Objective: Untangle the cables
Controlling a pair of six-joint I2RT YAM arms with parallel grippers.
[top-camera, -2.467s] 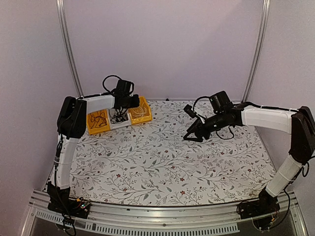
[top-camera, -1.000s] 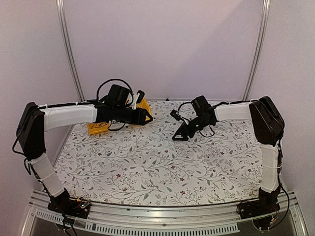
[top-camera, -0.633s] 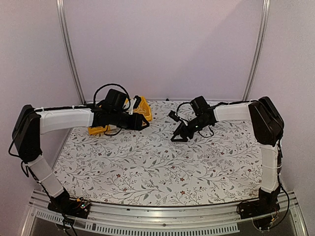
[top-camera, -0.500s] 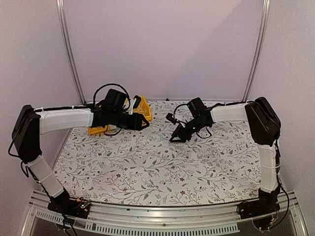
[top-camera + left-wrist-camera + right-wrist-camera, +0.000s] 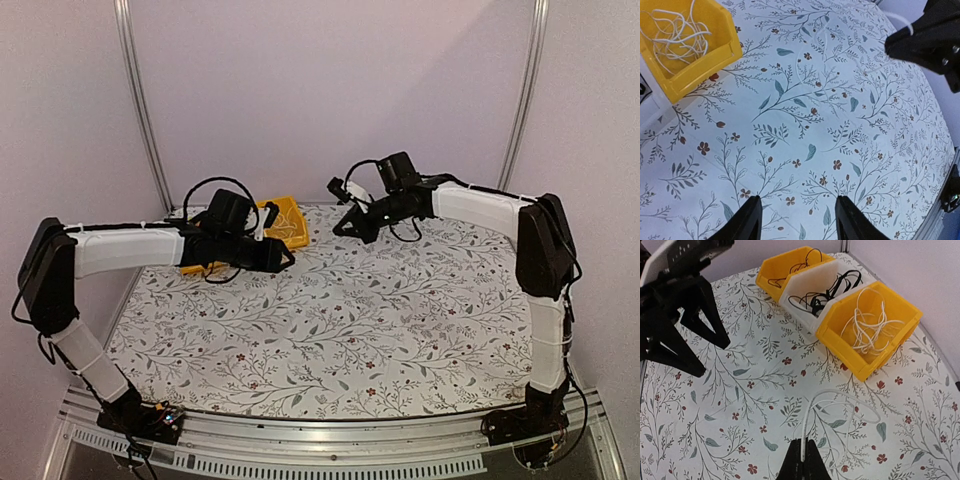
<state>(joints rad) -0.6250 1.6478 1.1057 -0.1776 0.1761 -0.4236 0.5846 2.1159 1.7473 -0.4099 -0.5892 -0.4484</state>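
Observation:
In the right wrist view, a thin white cable (image 5: 830, 390) curls in loops over the flowered cloth, and my right gripper (image 5: 803, 450) is shut on one end of it. The top view shows my right gripper (image 5: 342, 226) raised near the back of the table. More cables lie in three bins: white ones in the near yellow bin (image 5: 837, 347), black ones in the white bin (image 5: 810, 282) and in the far yellow bin (image 5: 772, 267). My left gripper (image 5: 799, 220) hangs open over bare cloth, right of the bins, with nothing between its fingers.
The row of bins (image 5: 290, 232) stands at the back left, partly hidden by my left arm. Metal posts and the wall close the back. My right gripper (image 5: 930, 40) shows at the top right of the left wrist view.
My right gripper has shut on the white cable and risen toward the back of the table. My left arm has moved toward the front and risen slightly, its jaws now wider open.

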